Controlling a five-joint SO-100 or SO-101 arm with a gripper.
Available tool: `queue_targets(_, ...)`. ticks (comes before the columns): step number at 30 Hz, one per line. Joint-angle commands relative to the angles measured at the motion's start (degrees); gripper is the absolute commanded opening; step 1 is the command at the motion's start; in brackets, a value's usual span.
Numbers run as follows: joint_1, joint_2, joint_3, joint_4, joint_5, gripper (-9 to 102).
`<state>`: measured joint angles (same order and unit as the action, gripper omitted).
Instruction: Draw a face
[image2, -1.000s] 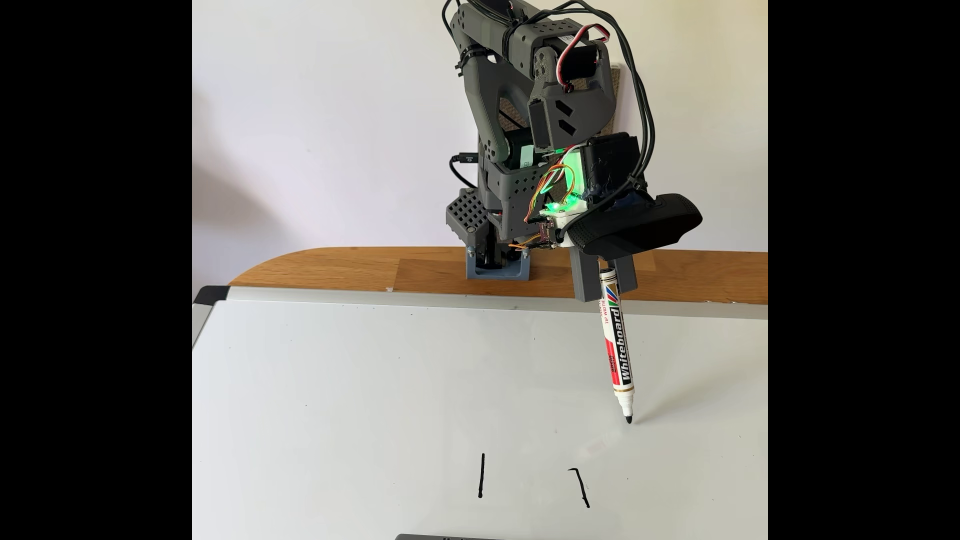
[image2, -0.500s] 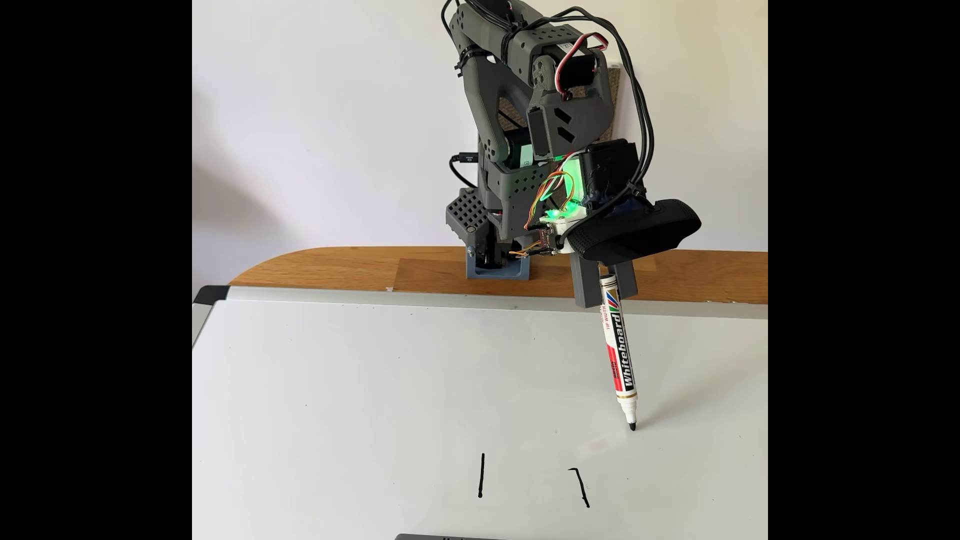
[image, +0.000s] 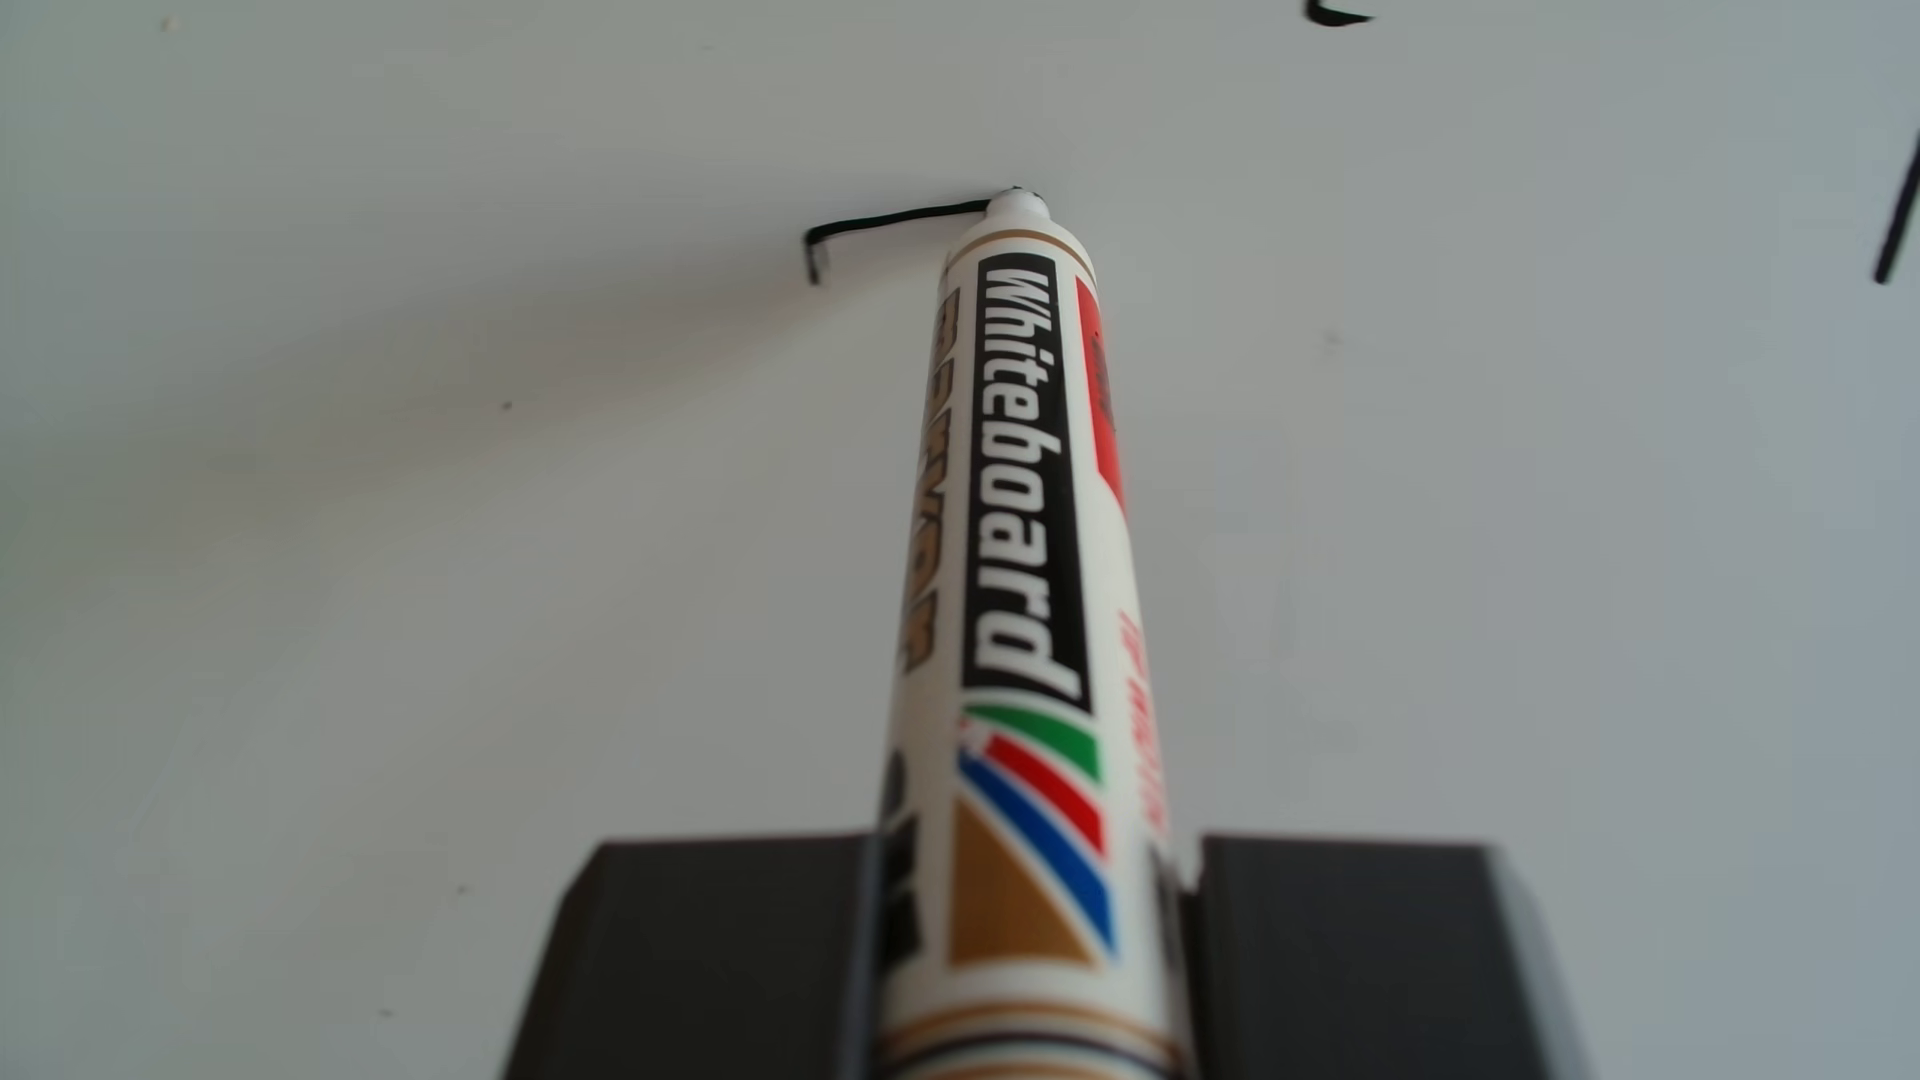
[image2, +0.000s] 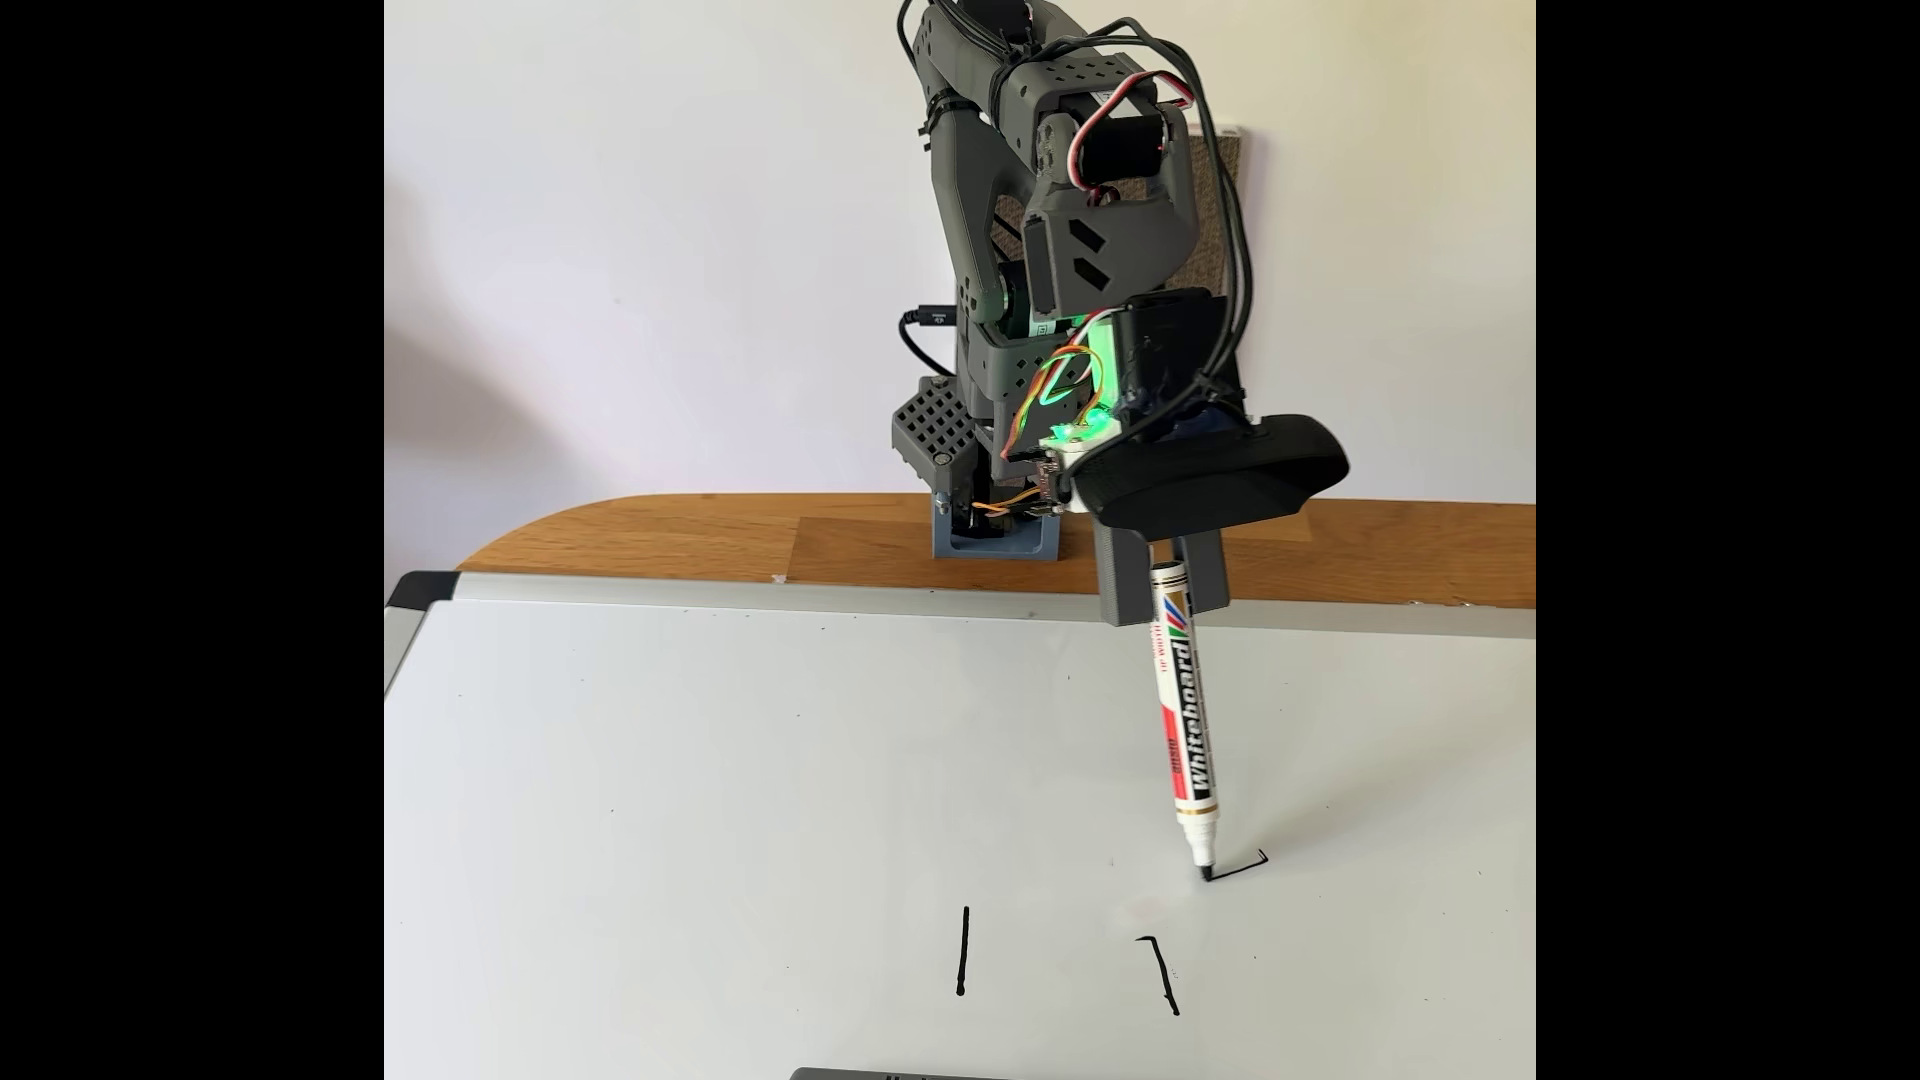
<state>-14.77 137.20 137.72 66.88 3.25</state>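
My gripper is shut on a white "Whiteboard" marker that points down, its black tip touching the whiteboard. A short fresh black stroke, part of the face, runs from the tip to the right and ends in a small hook. Two older short strokes of the face lie nearer the camera, one on the left and one on the right. In the other view the marker runs up between my dark fingers, and the fresh stroke leaves its tip to the left.
The whiteboard's grey frame borders a wooden table, where the arm's base stands against a white wall. A dark grey object pokes in at the bottom edge. In the other view, older strokes show at the top right.
The arm has swung left in the fixed view with the marker. The tip, lowered onto the board, has dragged left and left a short new stroke with a hook at its right end.
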Motion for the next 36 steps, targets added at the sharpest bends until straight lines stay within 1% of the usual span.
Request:
queue_targets(1, 2.46, 1.67, -0.26, -0.79, -0.62, -1)
queue_targets(9, 11.51, 1.67, -0.18, -0.35, -5.27, -1)
queue_targets(18, 20.04, 1.67, -0.18, -0.26, -5.45, -1)
queue_targets(25, 27.25, 1.67, -0.53, -0.26, -7.82, -1)
queue_targets(36, 34.72, 1.67, -0.70, -0.18, -9.58, -1)
